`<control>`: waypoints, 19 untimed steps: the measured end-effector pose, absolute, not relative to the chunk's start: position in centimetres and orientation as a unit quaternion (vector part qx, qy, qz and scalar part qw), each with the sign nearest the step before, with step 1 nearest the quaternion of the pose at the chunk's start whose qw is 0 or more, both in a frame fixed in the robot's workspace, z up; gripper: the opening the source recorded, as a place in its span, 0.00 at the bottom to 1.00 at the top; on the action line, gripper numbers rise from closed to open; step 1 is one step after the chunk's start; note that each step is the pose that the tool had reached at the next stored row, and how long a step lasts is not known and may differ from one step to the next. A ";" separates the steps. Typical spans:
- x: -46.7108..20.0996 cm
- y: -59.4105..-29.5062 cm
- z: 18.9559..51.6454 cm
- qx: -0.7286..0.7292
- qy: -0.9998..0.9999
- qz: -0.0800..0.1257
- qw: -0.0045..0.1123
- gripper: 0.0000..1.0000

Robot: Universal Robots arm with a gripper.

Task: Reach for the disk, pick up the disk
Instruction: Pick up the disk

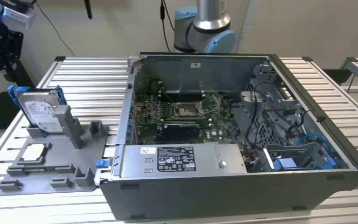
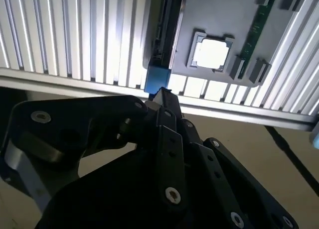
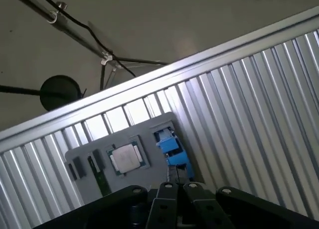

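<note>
The disk (image 1: 39, 111), a silver drive with a white label and a blue frame, stands upright on its edge in a slot of the grey holder (image 1: 54, 175) on the exterior view's left. The second wrist view shows the disk (image 2: 164, 35) edge-on, and the first wrist view shows its blue frame (image 3: 172, 147). My black gripper (image 1: 2, 63) hangs above the disk and further to the exterior view's left, clear of it. In the second wrist view my gripper (image 2: 162, 93) has its fingers closed to a single tip with nothing between them.
A small square silver chip (image 1: 35, 151) lies in the holder in front of the disk, with a green memory stick (image 2: 254, 27) beside it. An open computer case (image 1: 241, 140) takes up the middle of the ribbed metal table (image 1: 92, 79). The table's edge lies below my gripper.
</note>
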State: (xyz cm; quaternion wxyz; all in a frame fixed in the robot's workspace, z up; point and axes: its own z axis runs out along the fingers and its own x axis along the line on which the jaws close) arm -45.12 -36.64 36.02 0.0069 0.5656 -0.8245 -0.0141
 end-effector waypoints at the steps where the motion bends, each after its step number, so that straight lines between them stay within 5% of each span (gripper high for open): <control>1: -45.1 -36.6 36.0 0.573 -0.819 -0.014 0.007 0.00; 14: -45.1 -36.6 36.0 0.624 -0.781 -0.013 0.007 0.00; 15: -45.1 -36.6 36.0 0.624 -0.781 -0.013 0.007 1.00; 19: -45.1 -36.6 36.0 0.624 -0.781 -0.013 0.007 1.00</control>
